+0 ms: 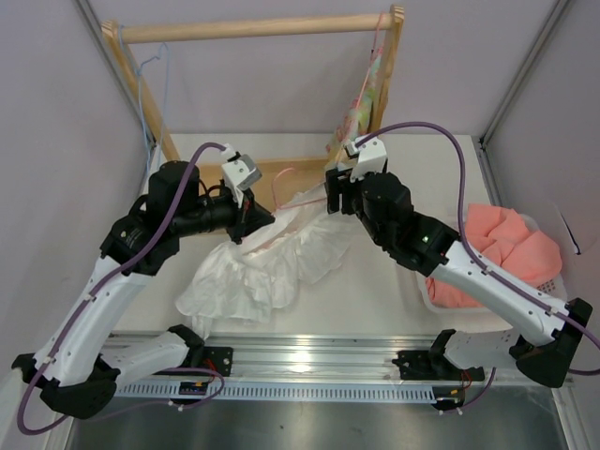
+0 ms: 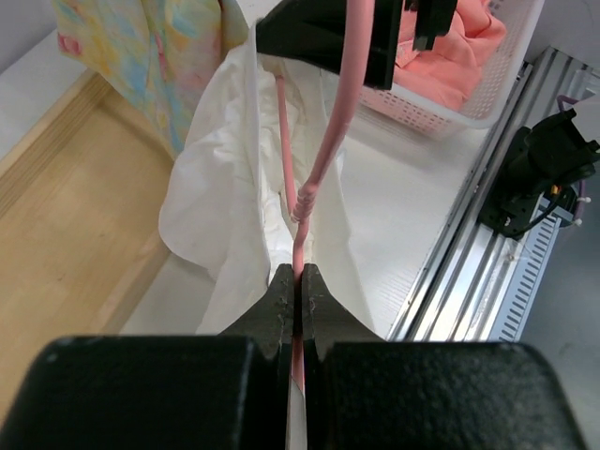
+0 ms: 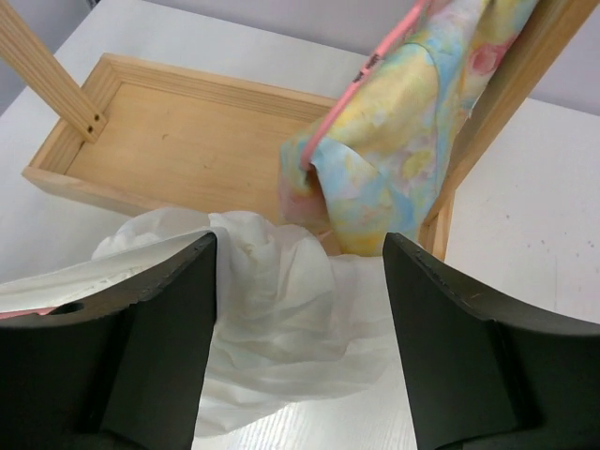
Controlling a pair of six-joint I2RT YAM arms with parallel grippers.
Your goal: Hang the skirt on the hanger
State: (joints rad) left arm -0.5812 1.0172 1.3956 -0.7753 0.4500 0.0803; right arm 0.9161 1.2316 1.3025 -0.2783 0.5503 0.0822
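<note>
Skirt [image 1: 267,262]: is hanging crumpled in the air between the two arms, its upper part rising toward the grippers.
Hanger [image 2: 323,150]: is running as a pink wire from the left fingers up to the right gripper's black fingers, with white fabric draping on both sides of it.
Left gripper [image 2: 295,300]: is pinching the hanger wire, its jaws pressed together on it.
Right gripper [image 3: 300,244]: is standing with its jaws spread wide, only loose skirt fabric showing in the gap; whether a finger is touching the wire, I cannot tell.
Skirt against grippers: the skirt is bunching just below and between both grippers, touching the wire near the left gripper's pinch.
Rack [image 1: 253,28]: is standing at the far side of the table, its wooden base tray [image 3: 187,141] lying just behind the skirt.
Floral garment [image 3: 403,122]: is hanging from the rack's right end, its lower edge reaching down just beyond the right gripper.
Light blue hanger [image 1: 150,89]: is hanging at the rack's left end, well apart from the grippers.
Basket [image 1: 441,305]: is sitting beside the right arm, holding a salmon-pink cloth [image 1: 506,244].
In the way: the floral garment and the rack's right post are crowding the space just behind the right gripper.
</note>
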